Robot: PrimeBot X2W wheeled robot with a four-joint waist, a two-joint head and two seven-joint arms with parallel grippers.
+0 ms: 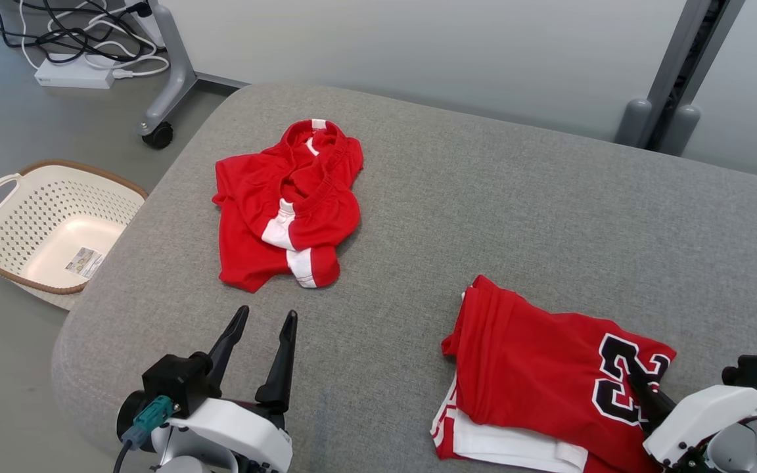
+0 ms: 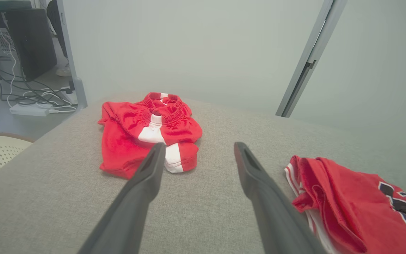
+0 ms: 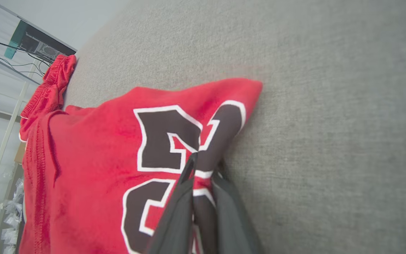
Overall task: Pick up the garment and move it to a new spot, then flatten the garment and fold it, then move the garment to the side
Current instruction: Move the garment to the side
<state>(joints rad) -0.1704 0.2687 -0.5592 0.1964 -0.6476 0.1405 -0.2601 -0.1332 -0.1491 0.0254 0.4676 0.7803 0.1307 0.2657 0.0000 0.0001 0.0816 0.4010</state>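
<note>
The garment [image 1: 549, 368] is a folded red jersey with a black-and-white number, lying at the near right of the grey padded table [image 1: 483, 197]. My right gripper [image 1: 636, 386] is shut on its right edge at the number. In the right wrist view the fingers [image 3: 174, 211] pinch a fold of the garment [image 3: 93, 158] at the right gripper [image 3: 203, 165]. My left gripper [image 1: 267, 312] stands open above bare table at the near left. The left wrist view has the open left gripper [image 2: 199, 144] with the garment [image 2: 347, 204] to its right.
Crumpled red shorts [image 1: 286, 203] with white stripes lie at the back left of the table, also as red shorts [image 2: 150, 130] ahead of the left fingers. A cream perforated basket [image 1: 56, 164] sits on the floor to the left. Cables and a wheeled stand are at the far left.
</note>
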